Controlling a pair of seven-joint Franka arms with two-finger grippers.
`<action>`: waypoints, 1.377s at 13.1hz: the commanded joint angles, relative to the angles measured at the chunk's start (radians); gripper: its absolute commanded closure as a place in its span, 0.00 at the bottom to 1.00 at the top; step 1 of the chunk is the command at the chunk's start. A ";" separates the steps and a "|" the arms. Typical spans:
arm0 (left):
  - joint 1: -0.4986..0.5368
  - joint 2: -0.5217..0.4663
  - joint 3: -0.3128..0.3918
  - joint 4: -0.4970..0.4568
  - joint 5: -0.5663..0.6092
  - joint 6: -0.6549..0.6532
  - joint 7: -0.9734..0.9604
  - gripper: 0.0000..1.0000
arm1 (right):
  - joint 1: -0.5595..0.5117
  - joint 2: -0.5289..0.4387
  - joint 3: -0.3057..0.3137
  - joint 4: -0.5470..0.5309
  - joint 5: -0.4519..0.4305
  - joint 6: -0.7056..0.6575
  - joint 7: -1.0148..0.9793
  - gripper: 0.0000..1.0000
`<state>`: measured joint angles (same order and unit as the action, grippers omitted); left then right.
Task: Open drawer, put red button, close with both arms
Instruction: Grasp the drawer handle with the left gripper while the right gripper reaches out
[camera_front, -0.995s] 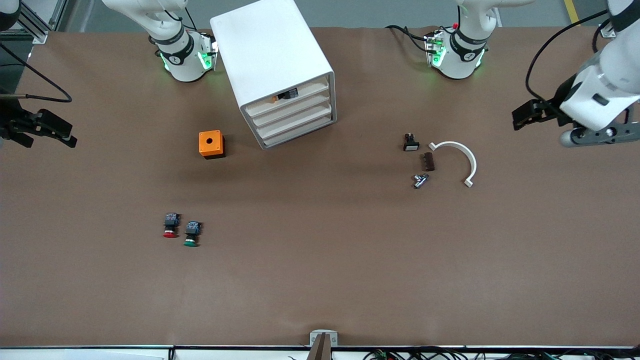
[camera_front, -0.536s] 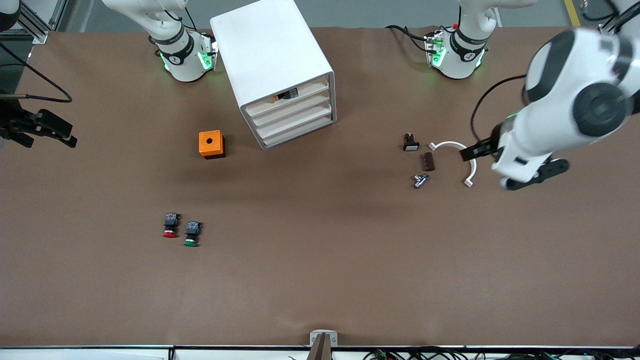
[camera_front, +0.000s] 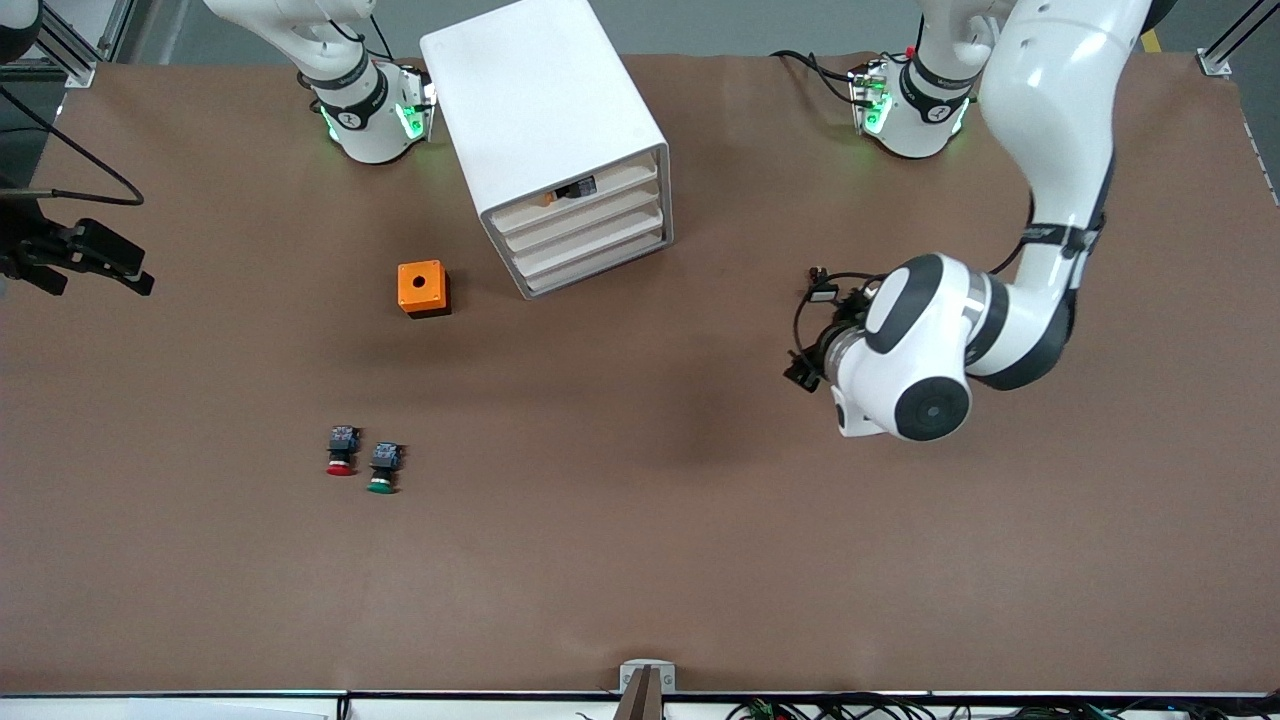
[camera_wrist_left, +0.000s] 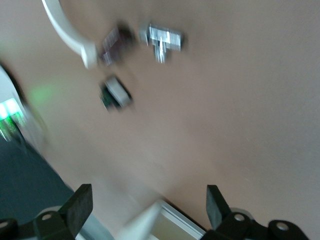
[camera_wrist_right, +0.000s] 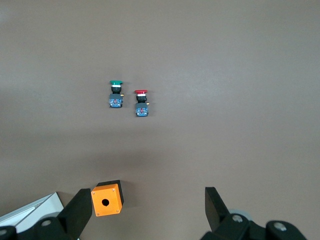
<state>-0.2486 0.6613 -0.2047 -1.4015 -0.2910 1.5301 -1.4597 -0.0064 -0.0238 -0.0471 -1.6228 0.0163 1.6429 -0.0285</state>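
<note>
The white cabinet (camera_front: 545, 110) stands near the arms' bases, and its drawer (camera_front: 590, 217), the second-highest front, is shut. The red button (camera_front: 341, 452) lies on the table beside the green button (camera_front: 382, 468), nearer the front camera than the orange box (camera_front: 423, 288). The right wrist view shows the red button (camera_wrist_right: 141, 102) too. My left gripper (camera_wrist_left: 147, 207) is open and empty. In the front view it (camera_front: 803, 370) is over the small parts toward the left arm's end. My right gripper (camera_wrist_right: 145, 210) is open and empty and waits at the right arm's end (camera_front: 95, 262).
A white arc piece (camera_wrist_left: 65, 30), a brown block (camera_wrist_left: 116, 41), a metal T-piece (camera_wrist_left: 161, 39) and a small black switch (camera_front: 822, 290) lie under the left arm. The green button (camera_wrist_right: 115, 93) and orange box (camera_wrist_right: 106, 199) show in the right wrist view.
The left arm has swung in from the table's end and now sits over the small parts, its gripper toward the cabinet. The right arm has not moved.
</note>
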 joint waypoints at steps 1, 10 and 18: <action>-0.026 0.052 0.002 0.038 -0.158 0.008 -0.204 0.00 | 0.005 -0.024 -0.002 -0.022 -0.019 0.008 -0.001 0.00; -0.092 0.176 0.002 0.022 -0.609 0.007 -0.597 0.01 | -0.006 -0.018 -0.007 -0.023 -0.009 0.020 0.001 0.00; -0.239 0.248 0.002 0.024 -0.734 0.007 -0.735 0.25 | 0.011 0.107 -0.003 -0.015 0.112 0.061 0.005 0.01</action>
<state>-0.4475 0.8921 -0.2063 -1.3917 -0.9906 1.5432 -2.1759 0.0016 0.0535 -0.0476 -1.6461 0.0667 1.6985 -0.0282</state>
